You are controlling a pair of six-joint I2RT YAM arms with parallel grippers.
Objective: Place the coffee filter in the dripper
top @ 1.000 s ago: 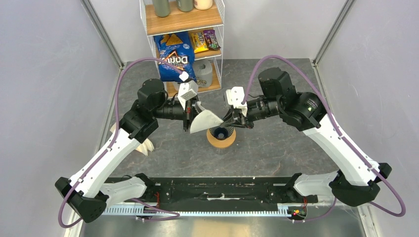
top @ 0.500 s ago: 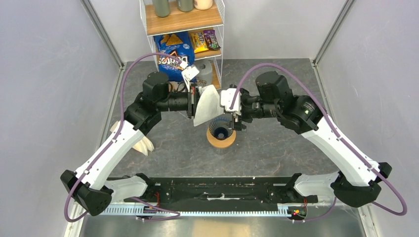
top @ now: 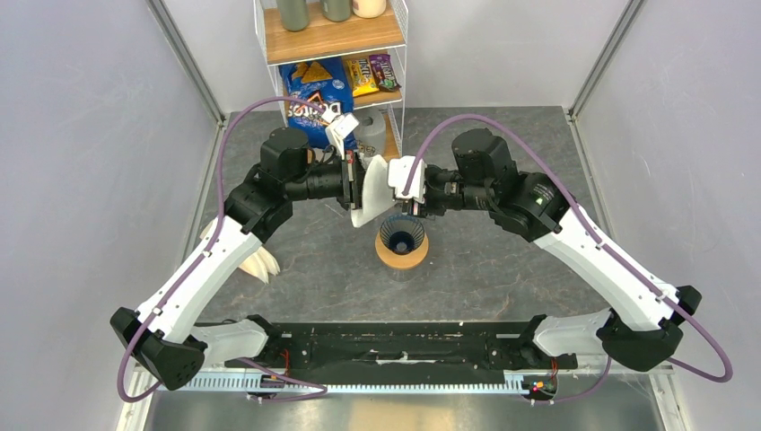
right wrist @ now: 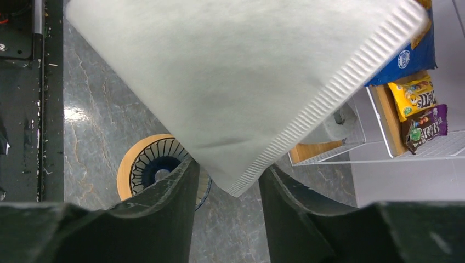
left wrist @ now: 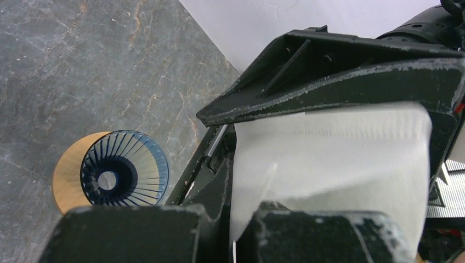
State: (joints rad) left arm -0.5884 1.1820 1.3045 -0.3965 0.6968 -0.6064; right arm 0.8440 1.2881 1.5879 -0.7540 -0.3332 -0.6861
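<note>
The left gripper (top: 356, 189) is clamped on the coffee filter (top: 372, 193). It holds the white paper up off the table (top: 502, 260), above and just to the far left of the dripper (top: 401, 235). In the left wrist view the filter (left wrist: 329, 159) runs down into the narrow gap between that gripper's (left wrist: 236, 230) two fingers, pinched there.

The right gripper (top: 411, 206) faces it from the right, directly over the far rim of the dripper. In its own wrist view, the right gripper (right wrist: 230, 170) has its jaws apart. The pointed lower corner of the filter (right wrist: 236, 82), with its crimped seam along the right edge, dips between them. The paper seems to hang free of both fingers, though the close angle makes contact hard to rule out.

The dripper, dark blue and ribbed, stands upright with its mouth open. It sits on a flat wooden ring (top: 395, 261) near the middle of the table. The filter is not in the dripper.

To the near left, beside the left arm, a fanned bundle of cream filters (top: 258, 266) lies on the table. At the far edge stands a wire shelf (top: 395, 54) with a blue chip bag (top: 314, 94) and candy packets (top: 372, 74).
</note>
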